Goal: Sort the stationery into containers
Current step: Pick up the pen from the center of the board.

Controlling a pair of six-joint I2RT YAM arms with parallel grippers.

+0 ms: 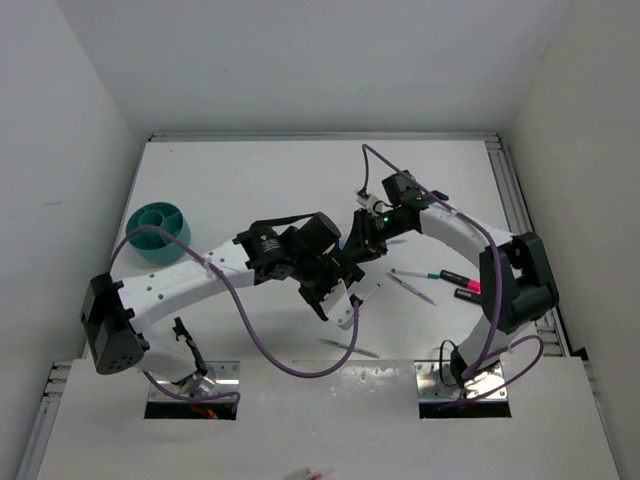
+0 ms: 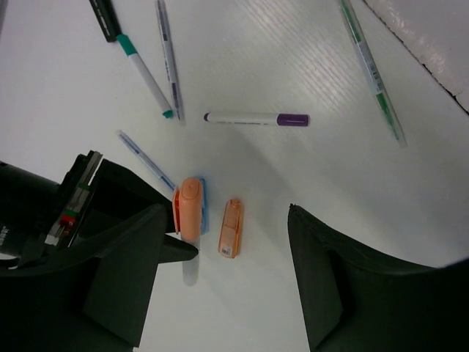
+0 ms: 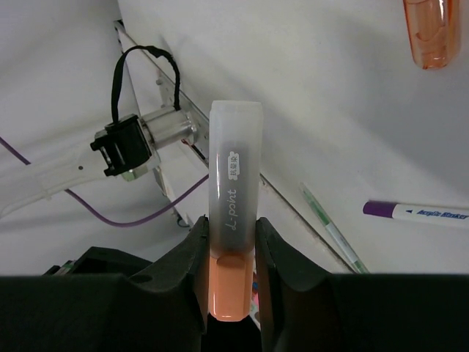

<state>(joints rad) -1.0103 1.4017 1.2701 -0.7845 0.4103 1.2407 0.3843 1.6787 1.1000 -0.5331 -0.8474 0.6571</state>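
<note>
The left end effector [image 2: 226, 214] is hanging over the white bench [image 2: 256, 59] with its two black fingers spread wide, and it is gripping nothing. The stubby orange highlighter [image 2: 230, 229] is lying flat on the bench right between them and is touching neither. Its long axis is running crosswise to the line on which the fingers close. I judge that a straight descent and a squeeze would take it by its narrow sides without any wrist turn. A peach highlighter [image 2: 190, 209] is held up in the right end effector, very near to the left finger, with something blue partly under it. That finger could be pushing it on the way down.

The right end effector [image 3: 231, 224] is pinching this second highlighter [image 3: 234, 161], which has a peach body and a frosted cap. The cap is sticking out beyond the fingertips, in line with them.

The round teal cup [image 1: 158, 207] is standing at the far left of the bench, well apart from both end effectors. The left arm is the nearer one to it.

The highlighters are looking like smooth, hard plastic, short and a little flattened, so they should not be rolling. The bench surface is matte with fine ribs. The cup is showing a plain rim.
</note>
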